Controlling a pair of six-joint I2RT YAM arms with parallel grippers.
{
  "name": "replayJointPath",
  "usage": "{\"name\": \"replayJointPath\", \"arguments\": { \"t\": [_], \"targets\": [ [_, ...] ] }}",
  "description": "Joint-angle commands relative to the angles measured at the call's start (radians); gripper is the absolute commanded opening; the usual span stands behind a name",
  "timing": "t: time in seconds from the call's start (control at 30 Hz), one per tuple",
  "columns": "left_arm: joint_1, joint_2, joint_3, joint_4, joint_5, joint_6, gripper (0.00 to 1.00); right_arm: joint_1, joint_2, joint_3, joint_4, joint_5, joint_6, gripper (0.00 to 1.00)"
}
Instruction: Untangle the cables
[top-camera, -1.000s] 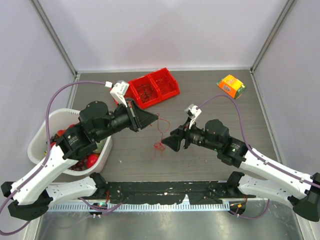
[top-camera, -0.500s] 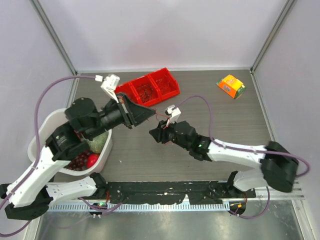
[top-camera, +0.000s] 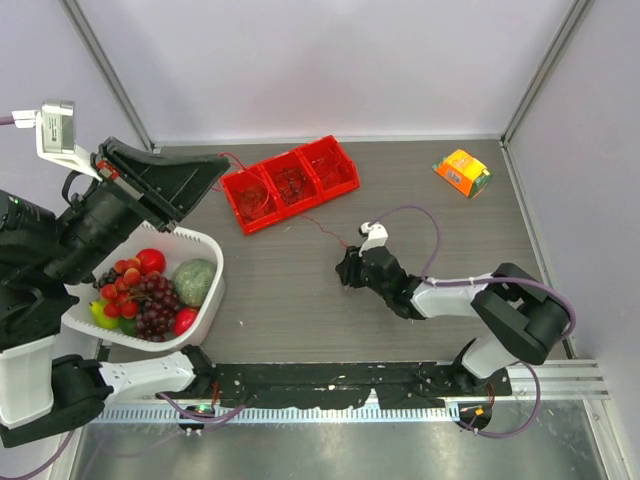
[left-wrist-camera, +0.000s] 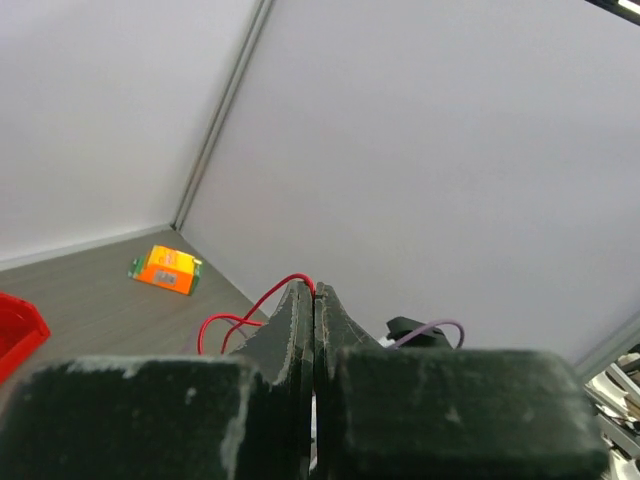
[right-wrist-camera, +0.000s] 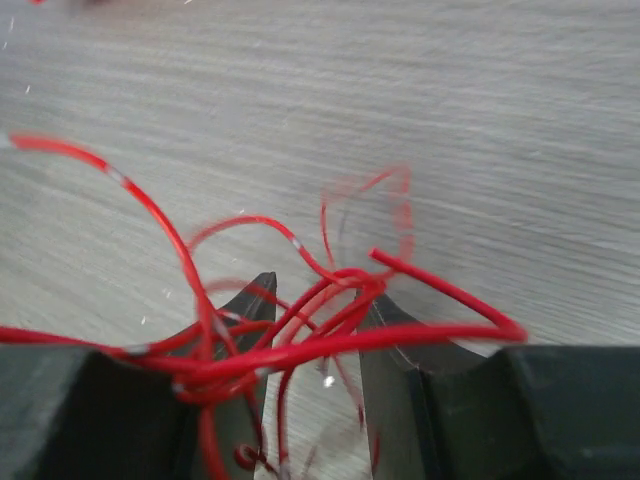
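1. Your left gripper (top-camera: 208, 168) is raised high over the far left of the table (top-camera: 280, 295), above the basket (top-camera: 205, 245). Its fingers (left-wrist-camera: 298, 335) are pressed flat together, and a thin red cable (top-camera: 322, 227) is pinched at their very tips.
2. From those tips the cable runs in the air across the bin (top-camera: 350, 172), then drops toward mid-table and leads to your right gripper (top-camera: 347, 272).
3. Your right gripper sits low, at or just above the tabletop near the middle. In its wrist view a scribbly clump (right-wrist-camera: 335, 290) of red cable lies between and over its fingers (right-wrist-camera: 400, 345).
4. Those jaws stand partly apart, and bare table shows in the gap between them. Strands cross both tips, but you cannot tell whether the jaws actually bite on the clump or only stand around it.
5. The red bin lies on the far side, left of centre, tilted relative to the table edge. It has three compartments, with more cables (top-camera: 290, 185) as small loops inside them.
6. The white basket holds fruit at the near left. An orange box (top-camera: 462, 172) lies far right, well apart from both grippers.
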Motion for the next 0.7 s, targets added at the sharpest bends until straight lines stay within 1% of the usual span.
{"name": "replayJointPath", "arguments": {
  "t": [0.0, 0.03, 0.07, 0.13, 0.2, 0.27, 0.33, 0.4, 0.47, 0.5, 0.53, 0.6, 0.63, 0.67],
  "targets": [
    [0.0, 0.062, 0.085, -0.034, -0.044, 0.062, 0.0, -0.056, -0.088, -0.029, -0.081, 0.139, 0.027, 0.44],
    [0.0, 0.071, 0.119, -0.039, -0.054, 0.07, 0.0, -0.077, -0.105, -0.026, -0.136, 0.193, 0.037, 0.45],
    [0.0, 0.074, 0.15, -0.045, -0.067, 0.076, 0.0, -0.089, -0.111, -0.026, -0.156, 0.206, 0.046, 0.46],
    [0.0, 0.085, 0.214, -0.06, -0.088, 0.105, 0.0, -0.152, -0.14, -0.027, -0.219, 0.23, 0.076, 0.48],
    [-0.002, 0.092, 0.279, -0.078, -0.113, 0.128, 0.0, -0.2, -0.169, -0.034, -0.248, 0.232, 0.076, 0.52],
    [0.0, 0.091, 0.3, -0.072, -0.13, 0.141, 0.0, -0.234, -0.203, -0.029, -0.265, 0.213, 0.059, 0.54],
    [0.0, 0.074, 0.267, -0.048, -0.128, 0.133, 0.0, -0.243, -0.229, -0.018, -0.285, 0.212, 0.045, 0.54],
    [0.0, 0.063, 0.195, -0.017, -0.11, 0.118, 0.0, -0.246, -0.247, -0.004, -0.299, 0.203, 0.028, 0.54],
    [0.0, 0.056, 0.123, 0.001, -0.104, 0.102, 0.0, -0.247, -0.261, 0.012, -0.307, 0.137, -0.002, 0.57],
    [0.0, 0.057, 0.086, 0.007, -0.099, 0.093, 0.0, -0.247, -0.266, 0.023, -0.303, -0.002, -0.054, 0.59],
    [0.0, 0.056, 0.055, 0.012, -0.091, 0.087, 0.0, -0.243, -0.267, 0.044, -0.308, -0.077, -0.08, 0.59],
    [0.0, 0.054, -0.008, 0.012, -0.087, 0.078, 0.0, -0.208, -0.284, 0.063, -0.291, -0.435, -0.125, 0.63],
    [0.0, 0.048, -0.032, 0.01, -0.088, 0.075, 0.0, -0.185, -0.298, 0.068, -0.285, -0.489, -0.128, 0.65],
    [0.0, 0.042, -0.066, 0.01, -0.09, 0.073, 0.0, -0.115, -0.313, 0.097, -0.294, -0.527, -0.133, 0.68]
  ]
}}
